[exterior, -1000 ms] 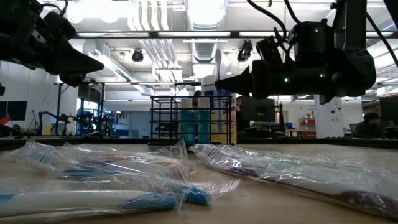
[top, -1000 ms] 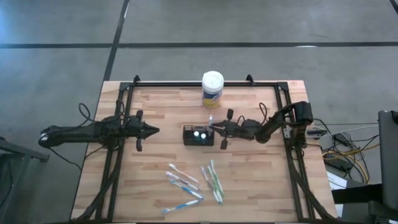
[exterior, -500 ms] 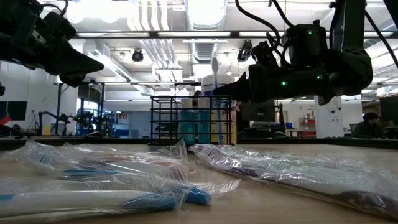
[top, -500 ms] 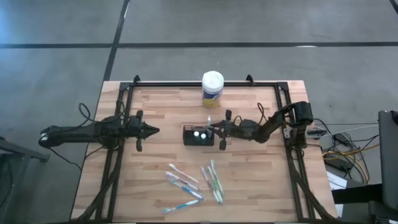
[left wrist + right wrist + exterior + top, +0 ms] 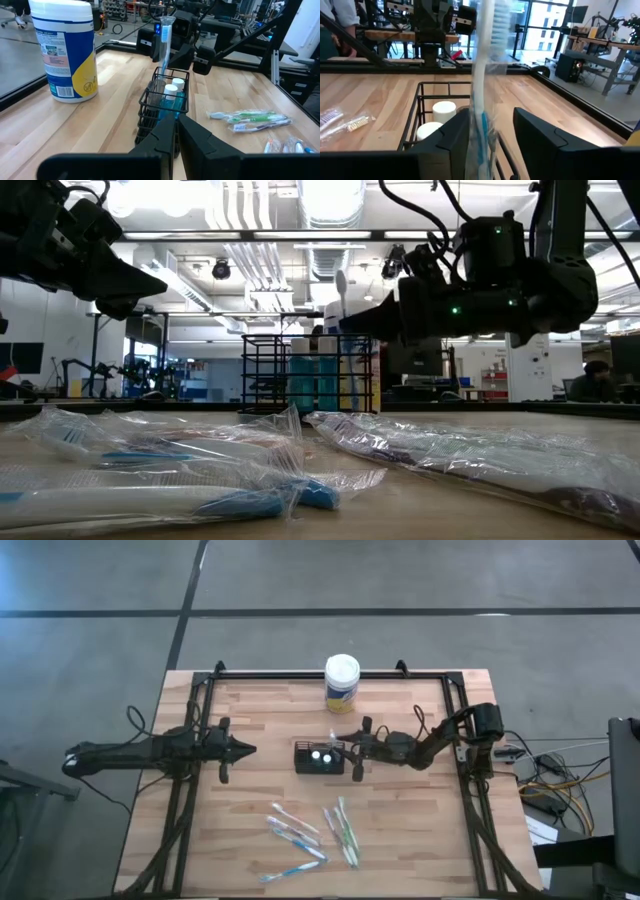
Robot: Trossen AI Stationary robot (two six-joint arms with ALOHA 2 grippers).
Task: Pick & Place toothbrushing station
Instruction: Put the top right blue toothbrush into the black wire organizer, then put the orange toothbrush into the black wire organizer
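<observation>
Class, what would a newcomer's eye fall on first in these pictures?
The right gripper has let go of a wrapped toothbrush, which stands in the black caddy at mid-table. Behind it, near the far edge, stands a white-lidded canister, and more bagged toothbrushes lie scattered toward the near edge. The left gripper waits left of the caddy.

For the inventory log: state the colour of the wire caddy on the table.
Black. The caddy is an open black wire grid, clearest in the left wrist view.

- You see a grey floor (image 5: 420,575) with dark lines around the wooden table (image 5: 260,710).
- Bright lights (image 5: 330,200) and pipes hang from the ceiling.
- Big windows (image 5: 545,22) let daylight in behind workbenches (image 5: 600,47).
</observation>
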